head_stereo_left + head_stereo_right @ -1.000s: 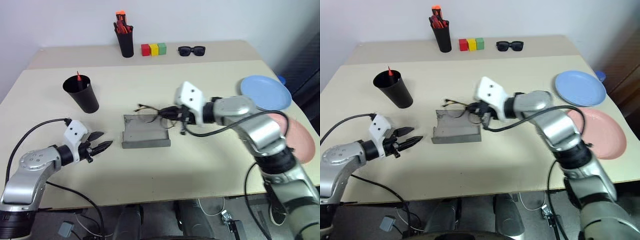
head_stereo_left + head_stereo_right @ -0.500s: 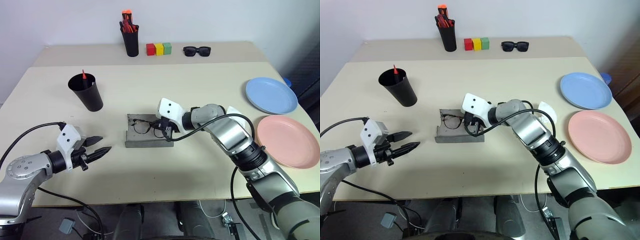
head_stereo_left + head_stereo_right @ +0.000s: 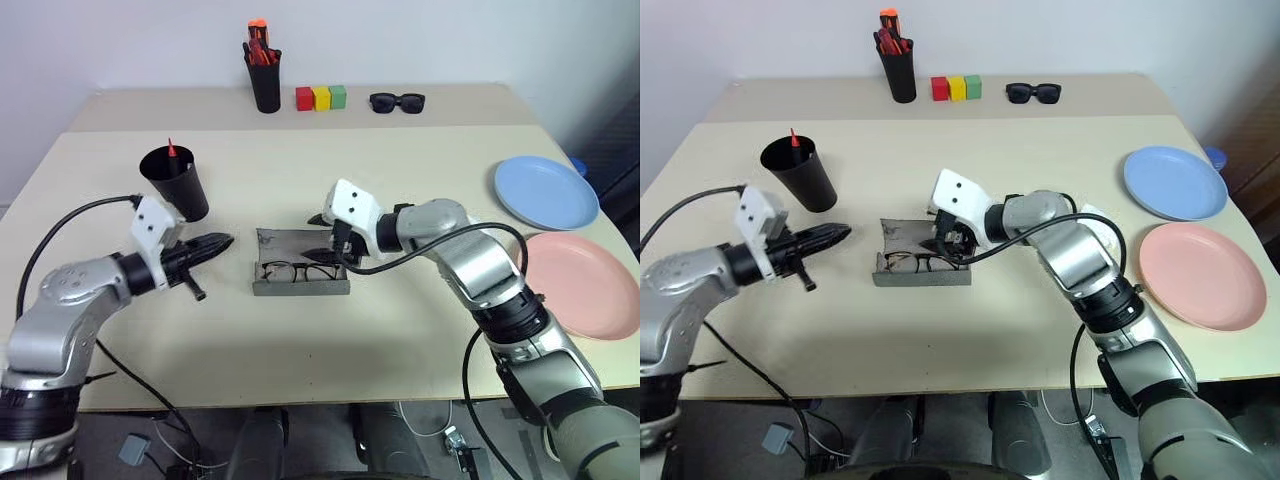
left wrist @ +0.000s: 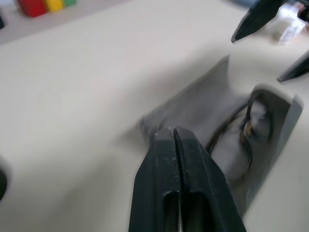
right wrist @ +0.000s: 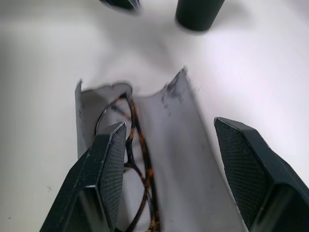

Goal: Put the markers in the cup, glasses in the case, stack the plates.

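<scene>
The grey case (image 3: 300, 285) lies open mid-table with the thin dark-rimmed glasses (image 3: 292, 269) lying inside it, folded. My right gripper (image 3: 322, 237) hovers open just over the case's right end, its fingers (image 5: 108, 159) either side of the trough and off the glasses (image 5: 139, 164). My left gripper (image 3: 220, 242) is shut and empty, pointing at the case's left end (image 4: 203, 104) from a short gap away. The black cup (image 3: 178, 186) behind it holds a red marker (image 3: 171, 149), tip up. The blue plate (image 3: 545, 192) and the pink plate (image 3: 590, 285) lie side by side at the right edge.
Along the back stand a tall black pen holder (image 3: 265, 82) with red-orange pens, three coloured blocks (image 3: 320, 97) and black sunglasses (image 3: 397, 101). A cable trails from my left wrist over the table's front-left area.
My right gripper opened and let go of the glasses, which now lie in the case. My left gripper shut and rose toward the case's left end.
</scene>
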`<state>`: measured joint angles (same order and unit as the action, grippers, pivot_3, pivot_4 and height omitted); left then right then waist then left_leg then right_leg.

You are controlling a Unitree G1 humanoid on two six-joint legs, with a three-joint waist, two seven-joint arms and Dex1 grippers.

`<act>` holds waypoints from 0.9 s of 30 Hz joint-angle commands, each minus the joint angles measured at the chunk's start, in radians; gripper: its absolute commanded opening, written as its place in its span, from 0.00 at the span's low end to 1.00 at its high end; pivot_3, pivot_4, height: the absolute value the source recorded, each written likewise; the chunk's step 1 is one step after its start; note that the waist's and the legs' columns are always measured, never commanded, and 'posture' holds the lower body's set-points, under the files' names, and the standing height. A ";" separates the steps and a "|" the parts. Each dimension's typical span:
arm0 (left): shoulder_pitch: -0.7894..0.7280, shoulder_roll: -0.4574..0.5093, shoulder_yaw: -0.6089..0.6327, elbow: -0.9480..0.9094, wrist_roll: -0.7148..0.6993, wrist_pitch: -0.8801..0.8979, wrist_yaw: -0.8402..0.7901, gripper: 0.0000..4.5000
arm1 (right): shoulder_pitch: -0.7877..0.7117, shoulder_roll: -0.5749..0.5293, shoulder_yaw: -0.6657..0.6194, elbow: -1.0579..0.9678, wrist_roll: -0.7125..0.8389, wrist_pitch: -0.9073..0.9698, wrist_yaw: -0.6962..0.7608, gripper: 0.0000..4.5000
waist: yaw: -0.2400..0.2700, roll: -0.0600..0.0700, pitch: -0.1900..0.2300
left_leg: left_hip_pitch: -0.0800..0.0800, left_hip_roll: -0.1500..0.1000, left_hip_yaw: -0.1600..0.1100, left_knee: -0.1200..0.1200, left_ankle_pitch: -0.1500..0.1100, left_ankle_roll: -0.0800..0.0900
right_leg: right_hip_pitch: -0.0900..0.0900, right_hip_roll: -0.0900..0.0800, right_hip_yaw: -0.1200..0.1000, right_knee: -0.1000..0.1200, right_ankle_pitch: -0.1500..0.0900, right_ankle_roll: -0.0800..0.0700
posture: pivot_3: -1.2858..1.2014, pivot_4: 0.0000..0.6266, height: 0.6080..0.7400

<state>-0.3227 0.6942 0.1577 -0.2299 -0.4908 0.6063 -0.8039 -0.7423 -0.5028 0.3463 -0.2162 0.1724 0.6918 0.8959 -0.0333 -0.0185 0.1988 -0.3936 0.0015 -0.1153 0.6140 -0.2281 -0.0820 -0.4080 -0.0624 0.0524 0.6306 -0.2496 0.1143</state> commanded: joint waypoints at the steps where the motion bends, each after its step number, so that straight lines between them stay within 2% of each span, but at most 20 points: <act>1: -0.191 -0.058 -0.109 0.140 0.085 0.022 0.069 0.01 | 0.103 -0.064 -0.090 -0.135 0.026 0.008 -0.016 0.65 | 0.011 -0.001 0.000 | 0.000 0.000 0.000 0.001 0.000 0.000 | 0.001 0.000 0.000 0.000 0.000 0.000 | 0.52 0.24 1.00; 6: -0.398 -0.133 -0.202 0.359 0.124 0.045 0.032 0.01 | 0.308 -0.177 -0.211 -0.283 0.044 -0.026 -0.023 0.65 | 0.010 0.000 0.000 | 0.000 -0.001 0.000 0.000 0.000 0.000 | 0.000 0.000 0.000 0.000 0.000 0.001 | 0.52 0.24 1.00; 10: -0.522 -0.176 -0.255 0.575 0.162 0.066 -0.016 0.01 | 0.479 -0.225 -0.348 -0.386 0.072 -0.011 -0.059 0.65 | 0.012 0.000 0.000 | 0.000 0.000 0.000 0.000 0.000 0.000 | -0.001 0.000 0.000 0.000 -0.001 0.001 | 0.52 0.24 1.00; 16: -0.593 -0.207 -0.341 0.773 0.246 0.024 -0.116 0.01 | 0.568 -0.217 -0.441 -0.434 0.110 0.008 -0.121 0.65 | -0.001 0.000 0.000 | 0.000 -0.001 0.001 0.001 0.000 0.000 | 0.000 0.000 0.001 0.000 0.000 0.001 | 0.52 0.24 1.00; 21: -0.588 -0.205 -0.353 0.778 0.263 -0.001 -0.203 0.01 | 0.570 -0.214 -0.451 -0.430 0.131 0.007 -0.150 0.65 | -0.008 -0.001 0.000 | 0.000 -0.001 0.001 0.000 0.000 0.000 | 0.000 0.000 0.001 0.000 -0.001 0.001 | 0.52 0.24 1.00; 27: -0.459 -0.122 -0.346 0.546 0.213 -0.012 -0.383 0.01 | 0.536 -0.215 -0.445 -0.376 0.138 -0.018 -0.165 0.65 | -0.011 0.000 0.000 | 0.000 0.000 0.001 0.000 0.000 0.000 | 0.000 0.000 0.001 0.000 -0.001 0.001 | 0.52 0.24 1.00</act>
<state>-0.8061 0.5534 -0.1980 0.4004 -0.2509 0.6072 -1.1377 -0.1822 -0.7188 -0.0823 -0.5914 0.3005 0.6980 0.7382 -0.0444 -0.0190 0.1988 -0.3932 0.0011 -0.1146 0.6140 -0.2281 -0.0820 -0.4079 -0.0625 0.0533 0.6310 -0.2502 0.1153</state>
